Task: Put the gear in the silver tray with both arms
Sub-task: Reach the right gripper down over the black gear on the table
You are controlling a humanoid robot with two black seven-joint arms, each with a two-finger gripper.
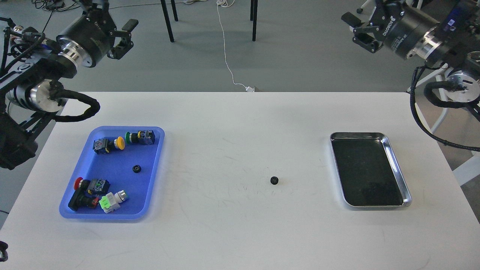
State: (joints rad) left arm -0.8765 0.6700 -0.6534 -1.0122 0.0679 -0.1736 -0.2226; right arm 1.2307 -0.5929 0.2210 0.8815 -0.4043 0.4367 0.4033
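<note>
So the little black gear (274, 180) sits on the white table (232, 232), roughly mid-table, between the blue tray (152, 180) and the silver tray (398, 168), nearer the silver one. My left gripper (125, 35) and right gripper (358, 32) both hang high over the far corners, spread apart and empty, well away from it.

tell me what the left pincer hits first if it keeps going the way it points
Nothing that shows: the left pincer points right, raised beyond the table's far edge, over bare floor. Depth is unclear.
</note>
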